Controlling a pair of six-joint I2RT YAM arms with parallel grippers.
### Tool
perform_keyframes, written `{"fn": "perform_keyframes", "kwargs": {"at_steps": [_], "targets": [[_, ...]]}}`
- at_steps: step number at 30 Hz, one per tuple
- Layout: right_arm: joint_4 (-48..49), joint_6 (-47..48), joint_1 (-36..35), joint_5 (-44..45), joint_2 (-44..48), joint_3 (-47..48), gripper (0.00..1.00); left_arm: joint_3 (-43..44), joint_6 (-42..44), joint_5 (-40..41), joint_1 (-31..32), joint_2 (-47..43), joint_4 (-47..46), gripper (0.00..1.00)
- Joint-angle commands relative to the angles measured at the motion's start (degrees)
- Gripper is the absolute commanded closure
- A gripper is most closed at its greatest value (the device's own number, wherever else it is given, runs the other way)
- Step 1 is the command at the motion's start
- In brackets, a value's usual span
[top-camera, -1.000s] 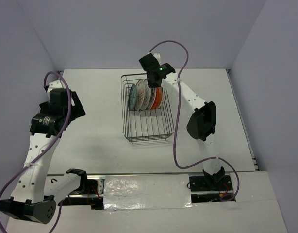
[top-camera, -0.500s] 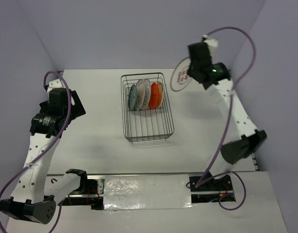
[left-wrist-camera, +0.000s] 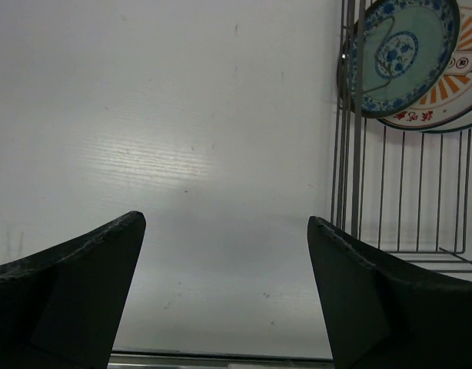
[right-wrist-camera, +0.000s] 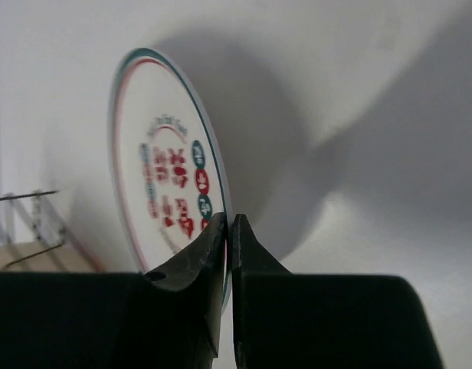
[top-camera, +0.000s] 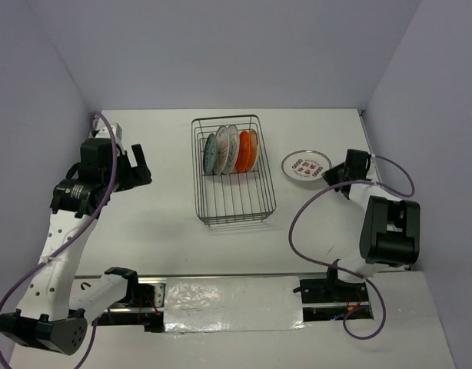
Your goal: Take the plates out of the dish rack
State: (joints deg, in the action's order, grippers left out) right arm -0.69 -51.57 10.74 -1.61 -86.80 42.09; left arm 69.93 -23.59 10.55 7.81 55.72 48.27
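Pinching white plate (right-wrist-camera: 140,131), red writing (right-wrist-camera: 178,177) unreadable: right gripper (right-wrist-camera: 227,224)

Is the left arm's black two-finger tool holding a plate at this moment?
No, the left arm's black two-finger tool stands open with nothing between its fingers.

Bright, even light overall; soft glare on table (left-wrist-camera: 163,157); plate (right-wrist-camera: 159,154) slightly blurred w/ broad soft shadow behind.

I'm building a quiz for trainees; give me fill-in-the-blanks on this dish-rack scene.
The right claw grips a plate above the ___.
The left claw holds ___.
In the dish rack, the teal-patterned plate stands nearest the ___ arm.
Missing: table; nothing; left.
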Motion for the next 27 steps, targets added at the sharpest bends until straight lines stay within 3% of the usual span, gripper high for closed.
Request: {"fn": "perform_keyframes", "kwargs": {"at_steps": [1, 2, 5, 8, 9, 10, 12, 14, 16, 17, 21, 26, 27], "targets": [[12.65, 0.4, -0.55, -4.72, -1.69, 3.0, 0.9, -0.85, 2.15, -4.67, 0.27, -0.44, -2.57, 0.0], [10.99, 0.77, -0.72, -3.76, -2.48, 3.44, 0.76, -1.02, 2.15, -4.31, 0.27, -0.35, -2.65, 0.01], [1.33, 0.77, -1.07, -0.69, -4.69, 5.98, 0.22, -0.33, 1.71, -4.57, 0.27, 1.31, -3.01, 0.01], [-14.73, 0.33, -2.74, 9.57, -4.69, 11.6, 0.12, 2.22, 0.66, -5.62, 0.19, 3.5, -3.8, 0.01], [-25.4, -0.36, -4.66, 13.61, -3.91, 14.14, 0.06, 2.92, 0.57, -5.28, 0.27, 3.95, -3.97, 0.0], [-29.59, -1.07, -6.59, 21.74, -3.12, 18.95, 0.03, 4.41, 0.48, -4.92, 0.27, 4.39, -3.97, 0.01], [-32.44, 2.85, -14.99, 28.46, 1.09, 23.8, 0.04, 5.56, 0.22, -3.0, 0.27, 5.44, -3.63, 0.0], [-26.86, 7.6, -21.35, 30.16, 5.48, 26.28, 0.09, 6.53, -0.48, -2.37, 0.36, 6.67, -3.71, 0.0], [-22.01, 16.13, -27.6, 24.14, 5.95, 31.19, 0.17, 7.41, -1.45, -1.85, 0.53, 8.6, -3.71, 0.01], [-22.25, 17.63, -29.01, 21.5, 2.38, 34.7, 0.23, 7.85, -2.59, -1.41, 0.54, 9.31, -3.36, 0.01], [-40.77, 27.54, -38.14, 19.62, -14.33, 68.02, 0.41, 10.22, -4.44, 2.8, 0.8, 11.16, -0.38, 0.01], [-57.11, 31.44, -42.38, 21.47, -34.37, 96.9, 0.51, 8.56, -3.04, 2.73, 0.8, 10.81, 1.3, 0.0], [-57.84, 31.79, -42.64, 21.21, -35.79, 98.0, 0.52, 8.21, -2.86, 2.2, 0.8, 10.81, 1.56, 0.01]]}}
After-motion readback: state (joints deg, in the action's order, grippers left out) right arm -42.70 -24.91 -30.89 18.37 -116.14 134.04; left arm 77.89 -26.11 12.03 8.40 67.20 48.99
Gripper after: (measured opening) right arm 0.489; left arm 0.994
